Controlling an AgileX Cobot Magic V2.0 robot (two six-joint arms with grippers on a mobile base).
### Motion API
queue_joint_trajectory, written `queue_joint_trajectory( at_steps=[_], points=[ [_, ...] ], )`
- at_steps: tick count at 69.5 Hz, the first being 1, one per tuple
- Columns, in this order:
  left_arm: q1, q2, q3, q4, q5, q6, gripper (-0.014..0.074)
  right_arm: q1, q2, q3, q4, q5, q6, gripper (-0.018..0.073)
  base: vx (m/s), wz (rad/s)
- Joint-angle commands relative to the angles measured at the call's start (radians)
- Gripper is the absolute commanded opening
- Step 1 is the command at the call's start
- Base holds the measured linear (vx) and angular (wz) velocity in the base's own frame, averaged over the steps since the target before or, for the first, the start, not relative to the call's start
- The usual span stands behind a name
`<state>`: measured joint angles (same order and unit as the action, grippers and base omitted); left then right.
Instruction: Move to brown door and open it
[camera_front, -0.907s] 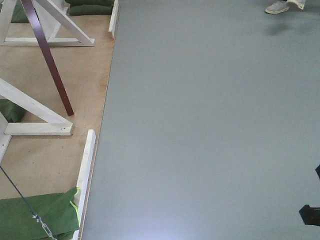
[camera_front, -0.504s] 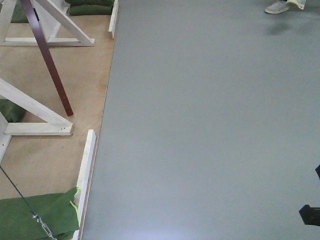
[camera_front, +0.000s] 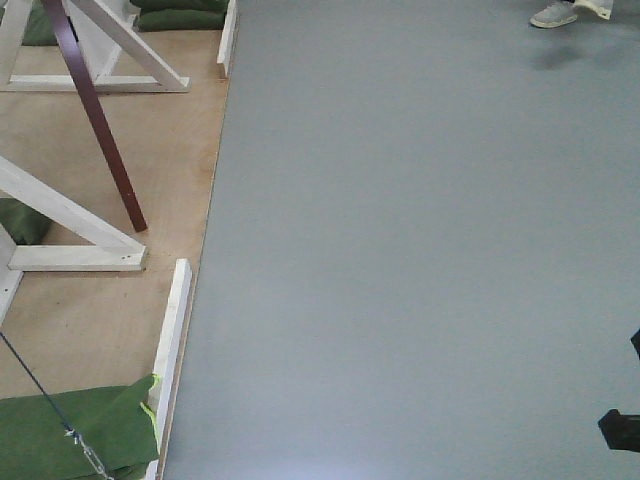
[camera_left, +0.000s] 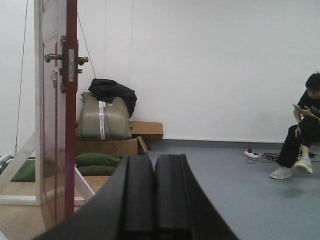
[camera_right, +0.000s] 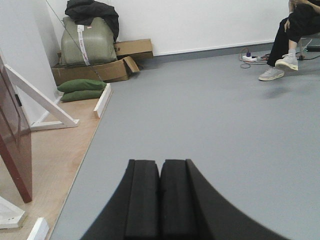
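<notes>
Door (camera_left: 70, 150) stands far left on the plywood platform (camera_front: 80, 310), edge-on, with its handle (camera_left: 83, 60) well apart from both arms. It looks swung ajar, but I can't tell how far. Left gripper (camera_left: 153, 200) and right gripper (camera_right: 160, 200) are pinched closed and empty over the grey floor (camera_front: 420, 250), so the handle is likely not yet reached.

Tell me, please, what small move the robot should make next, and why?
Probably drive left toward the glossy reddish-brown wooden door: its brass lever handle sits high and left in the left wrist view, well apart from the left gripper, whose black fingers are shut on nothing.
</notes>
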<state>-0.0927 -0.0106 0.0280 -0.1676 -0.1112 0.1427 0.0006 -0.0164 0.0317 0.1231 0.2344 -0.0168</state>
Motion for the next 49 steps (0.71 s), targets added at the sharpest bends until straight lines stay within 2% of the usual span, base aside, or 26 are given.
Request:
queue_joint_trajectory(
  at_steps=[1, 49],
  points=[
    [-0.006, -0.026, 0.025, 0.004, -0.076, -0.007, 0.0011, 0.001, -0.009, 0.002, -0.005, -0.08, -0.009, 0.0, 0.0, 0.0],
    [-0.006, -0.026, 0.025, 0.004, -0.076, -0.007, 0.0011, 0.001, -0.009, 0.002, -0.005, -0.08, -0.009, 0.0, 0.0, 0.0]
  ],
)
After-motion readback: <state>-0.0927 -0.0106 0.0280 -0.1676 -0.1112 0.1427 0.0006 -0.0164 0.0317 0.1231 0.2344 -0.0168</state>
